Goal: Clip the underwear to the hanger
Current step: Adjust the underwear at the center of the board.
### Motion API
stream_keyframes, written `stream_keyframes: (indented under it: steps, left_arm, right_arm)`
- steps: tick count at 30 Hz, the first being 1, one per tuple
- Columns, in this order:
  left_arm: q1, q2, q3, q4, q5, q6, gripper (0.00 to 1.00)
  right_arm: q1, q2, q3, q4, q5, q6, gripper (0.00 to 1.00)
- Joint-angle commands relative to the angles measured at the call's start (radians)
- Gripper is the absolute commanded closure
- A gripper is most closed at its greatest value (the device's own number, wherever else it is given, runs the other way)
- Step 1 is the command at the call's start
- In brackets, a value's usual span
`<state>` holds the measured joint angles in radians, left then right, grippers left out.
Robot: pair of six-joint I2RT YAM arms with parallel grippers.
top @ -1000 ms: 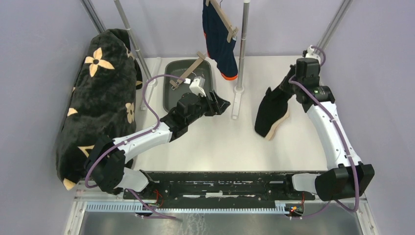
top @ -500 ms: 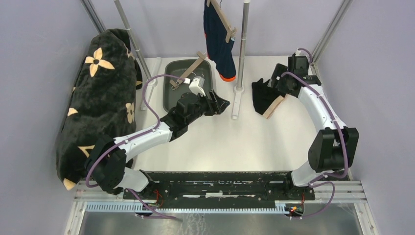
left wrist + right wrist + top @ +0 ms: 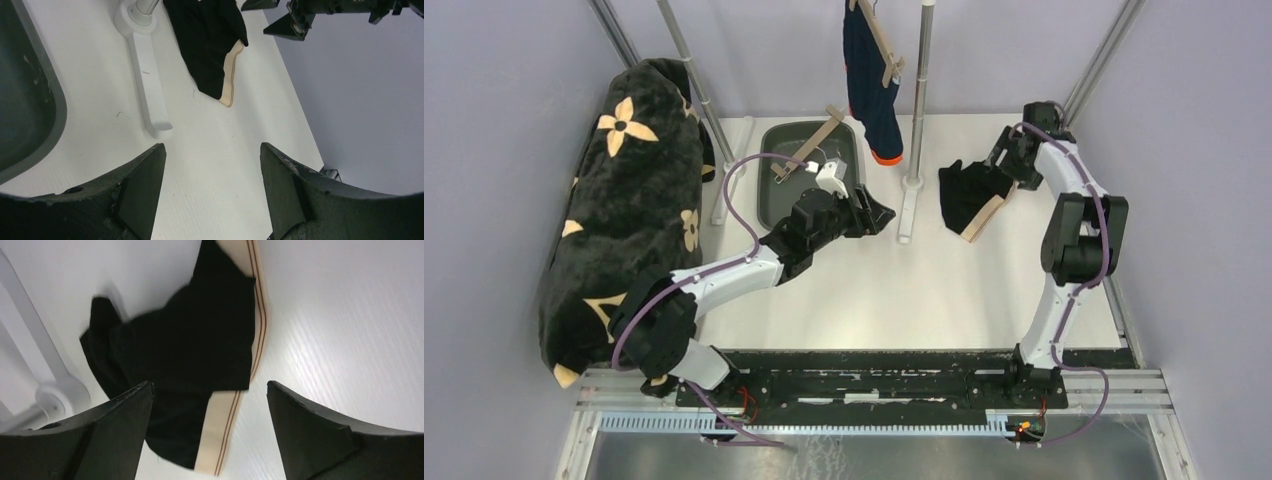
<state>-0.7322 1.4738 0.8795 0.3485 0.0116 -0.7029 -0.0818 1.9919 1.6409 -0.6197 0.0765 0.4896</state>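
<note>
You are working in a robotics lab cell. The white table (image 3: 874, 290) is boxed in by bare lavender walls (image 3: 1194, 150) and slanted metal posts (image 3: 1109, 50). The left arm (image 3: 724, 275) and right arm (image 3: 1074, 215) are bolted to a black rail (image 3: 864, 362) at the table's near edge, with purple cables (image 3: 769, 154) looping loose. The laundry looks staged: a wooden hanger (image 3: 814, 140) in a grey tub (image 3: 774, 200), and a pole (image 3: 921, 90) on a white foot.

White table (image 3: 874, 290) carries crumpled black underwear (image 3: 962, 192), a grey tub (image 3: 774, 205), and a white rack foot (image 3: 906, 222) between them.
</note>
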Motion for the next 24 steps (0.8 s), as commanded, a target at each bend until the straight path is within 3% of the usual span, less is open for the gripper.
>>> stream_keyframes:
  steps: [1,9,19,20,22,24]
  left_arm:
    - [0.012,0.029,0.047,0.060,0.031,0.017,0.24]
    - [0.020,0.058,0.057,0.066,0.037,0.017,0.24]
    - [0.023,0.074,0.059,0.076,0.048,0.011,0.25]
    - [0.022,0.075,0.059,0.077,0.048,0.010,0.25]
    - [0.022,0.075,0.059,0.078,0.050,0.010,0.25]
    - [0.024,0.076,0.059,0.078,0.048,0.010,0.25]
  right_arm:
    - [-0.038,0.099,0.215,-0.037,-0.072,0.022,0.08]
    - [-0.068,0.287,0.430,-0.109,-0.203,0.068,0.07]
    - [-0.050,0.392,0.522,-0.159,-0.249,0.060,0.08]
    - [-0.048,0.398,0.524,-0.158,-0.255,0.060,0.12]
    - [-0.048,0.404,0.523,-0.154,-0.266,0.062,0.31]
    - [-0.047,0.387,0.496,-0.131,-0.256,0.069,0.71]
